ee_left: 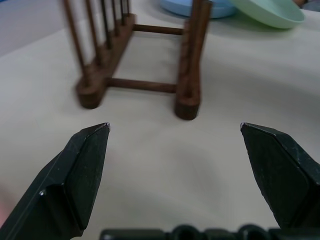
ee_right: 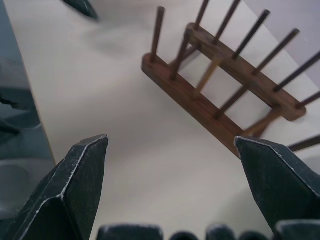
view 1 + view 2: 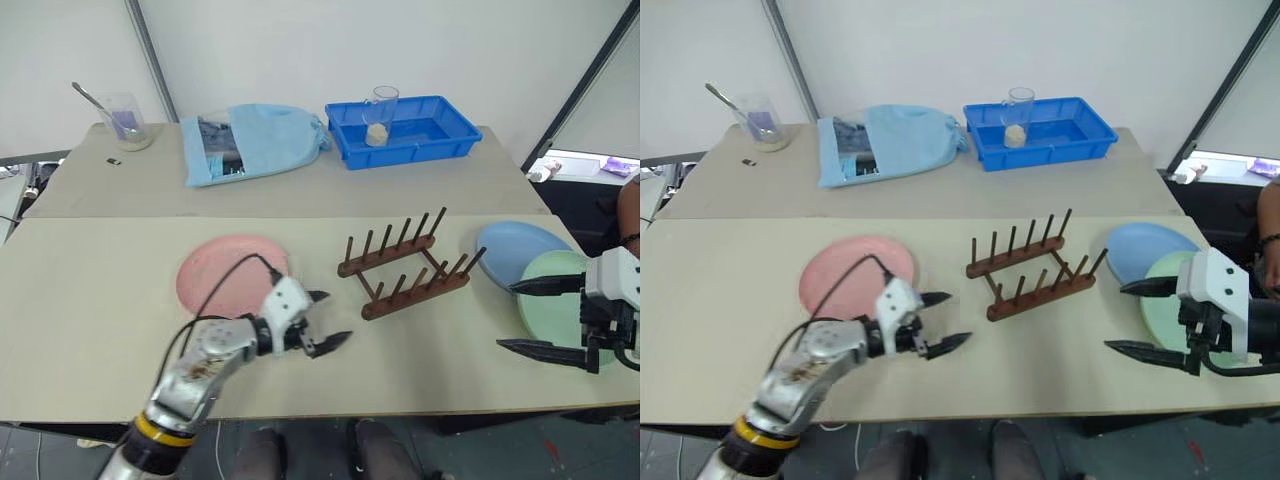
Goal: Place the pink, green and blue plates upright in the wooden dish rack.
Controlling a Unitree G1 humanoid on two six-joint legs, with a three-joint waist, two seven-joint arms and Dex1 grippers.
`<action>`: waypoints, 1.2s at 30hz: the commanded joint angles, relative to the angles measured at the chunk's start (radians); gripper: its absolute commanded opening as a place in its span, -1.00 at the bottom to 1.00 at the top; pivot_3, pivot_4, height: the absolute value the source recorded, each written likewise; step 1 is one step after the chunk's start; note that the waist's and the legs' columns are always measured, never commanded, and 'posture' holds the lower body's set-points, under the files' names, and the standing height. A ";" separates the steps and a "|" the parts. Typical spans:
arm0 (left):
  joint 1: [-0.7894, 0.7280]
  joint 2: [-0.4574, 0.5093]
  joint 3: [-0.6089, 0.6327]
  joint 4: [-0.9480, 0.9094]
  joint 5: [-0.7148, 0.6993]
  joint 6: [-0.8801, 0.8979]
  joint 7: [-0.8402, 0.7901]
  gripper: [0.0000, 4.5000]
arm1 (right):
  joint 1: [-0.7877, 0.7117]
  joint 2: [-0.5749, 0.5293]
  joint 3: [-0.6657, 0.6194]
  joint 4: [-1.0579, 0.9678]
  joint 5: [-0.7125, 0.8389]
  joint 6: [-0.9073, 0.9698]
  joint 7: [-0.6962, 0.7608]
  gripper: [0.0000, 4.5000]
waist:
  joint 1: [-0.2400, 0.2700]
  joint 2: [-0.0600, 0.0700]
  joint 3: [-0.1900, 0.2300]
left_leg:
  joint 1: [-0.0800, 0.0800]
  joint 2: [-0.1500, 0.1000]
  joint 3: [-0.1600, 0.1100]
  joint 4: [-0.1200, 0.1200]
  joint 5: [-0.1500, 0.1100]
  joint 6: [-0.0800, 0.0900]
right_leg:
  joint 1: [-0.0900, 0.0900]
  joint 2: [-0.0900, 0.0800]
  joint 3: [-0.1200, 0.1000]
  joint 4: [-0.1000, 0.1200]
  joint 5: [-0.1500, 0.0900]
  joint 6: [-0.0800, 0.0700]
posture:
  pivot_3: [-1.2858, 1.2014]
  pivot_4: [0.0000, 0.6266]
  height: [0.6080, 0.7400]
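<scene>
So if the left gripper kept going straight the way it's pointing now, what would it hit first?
Most likely the near end of the dark brown wooden peg rack. The open left gripper points across bare beige tabletop at it, with nothing between, though its height relative to the rails is hard to judge.

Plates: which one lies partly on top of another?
The green plate: its rim overlaps the blue plate at the table's right end. The pink plate lies alone, left of the wooden dish rack.
</scene>
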 commanded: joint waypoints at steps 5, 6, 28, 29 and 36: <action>-0.090 -0.162 -0.095 0.246 0.145 -0.193 0.074 1.00 | 0.076 0.048 -0.118 -0.174 0.053 0.126 -0.069 0.98 | -0.004 0.000 0.000 | -0.002 -0.001 -0.003 0.008 0.000 0.000 | 0.002 0.000 0.000 0.000 0.001 0.001 | 0.03 -0.52 1.00; -0.102 -0.180 -0.100 0.281 0.162 -0.213 0.086 1.00 | 0.086 0.054 -0.128 -0.190 0.058 0.136 -0.073 0.98 | -0.003 0.000 0.000 | -0.002 -0.001 -0.003 0.008 0.000 0.000 | 0.002 0.000 0.000 0.000 0.001 0.002 | 0.03 -0.52 1.00; -0.201 -0.175 -0.069 0.352 0.088 -0.271 -0.180 -0.63 | 0.191 0.093 -0.219 -0.300 0.100 0.216 -0.106 1.00 | -0.003 0.000 0.000 | -0.004 -0.004 -0.009 0.009 -0.002 -0.004 | 0.003 0.000 -0.001 0.000 0.001 0.002 | 0.03 -0.52 1.00; -0.212 -0.154 -0.065 0.347 0.071 -0.270 -0.223 -0.63 | 0.200 0.092 -0.226 -0.306 0.100 0.222 -0.104 1.00 | -0.002 0.000 0.000 | -0.004 -0.004 -0.009 0.009 -0.002 -0.004 | 0.002 0.000 -0.001 0.000 0.001 0.002 | 0.03 -0.52 1.00; -0.325 -0.129 -0.055 0.509 0.083 -0.346 -0.331 -0.63 | 0.270 0.121 -0.222 -0.359 0.062 0.208 -0.125 1.00 | -0.001 0.000 0.000 | -0.007 -0.004 -0.010 0.009 -0.002 -0.003 | 0.002 0.000 -0.001 -0.002 0.000 0.002 | 0.03 -0.52 1.00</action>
